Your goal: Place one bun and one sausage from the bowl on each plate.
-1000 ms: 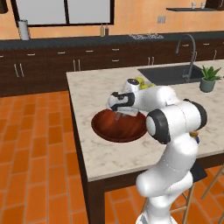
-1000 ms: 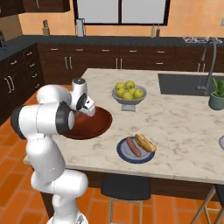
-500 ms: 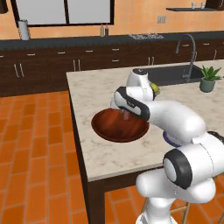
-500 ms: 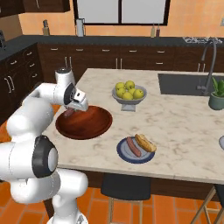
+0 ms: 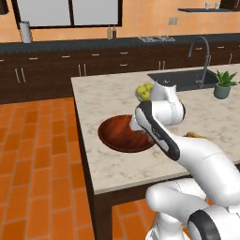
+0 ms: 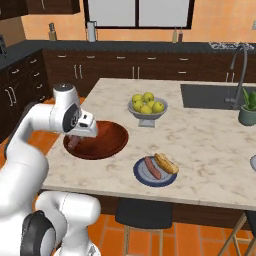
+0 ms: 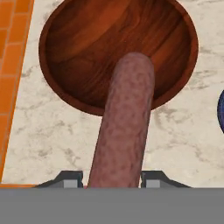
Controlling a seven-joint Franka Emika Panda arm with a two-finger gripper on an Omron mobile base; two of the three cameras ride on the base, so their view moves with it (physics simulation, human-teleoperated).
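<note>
A: Hand view: status of the sausage [image 7: 124,127]?

B: Clamped between the two fingers [image 7: 70,178], jaws partly closed on it. It hangs above the bowl [image 7: 70,39], near its rim; the bowl looks empty.

A: Task progress?

B: One plate [image 6: 141,175], just beside the bowl, carries a bun [image 6: 166,163] and a sausage. A second plate remains to be filled; this sausage probably goes there, and I cannot see its bun.

A: Arm pose?

B: Folded low, with the gripper [image 6: 75,142] over the bowl's edge, pointing down.
</note>
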